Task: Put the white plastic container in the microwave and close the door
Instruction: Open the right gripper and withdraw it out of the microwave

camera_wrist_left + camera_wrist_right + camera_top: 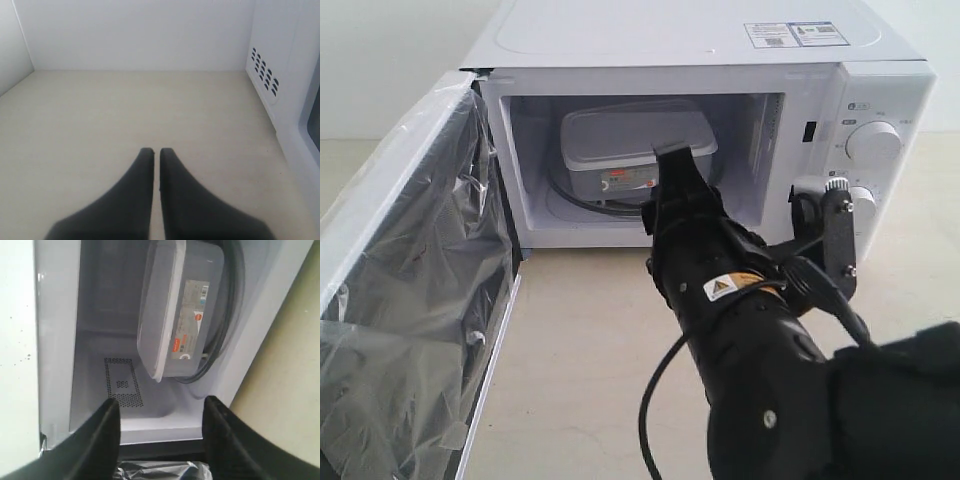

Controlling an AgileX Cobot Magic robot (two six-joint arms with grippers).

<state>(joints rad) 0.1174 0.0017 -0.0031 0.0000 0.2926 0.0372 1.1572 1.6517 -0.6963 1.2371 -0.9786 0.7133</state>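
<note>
The white plastic container point(620, 140) point(175, 305) lies inside the microwave point(670, 40) on the glass turntable point(582, 205), its red-and-white label facing the opening. The door point(410, 300) hangs wide open to the left, its dark window under loose clear film. My right gripper point(678, 165) point(161, 407) is open just outside the cavity mouth, in front of the container and apart from it, holding nothing. My left gripper point(153, 151) is shut and empty above the table, beside the vented side wall of the microwave point(264, 75); the exterior view does not show it.
Two round knobs point(873, 143) sit on the panel right of the cavity, close to my right arm. Stickers point(796, 34) lie on top of the microwave. Beige tabletop point(580, 330) stretches in front, and the door's film point(160, 472) shows beneath my right gripper.
</note>
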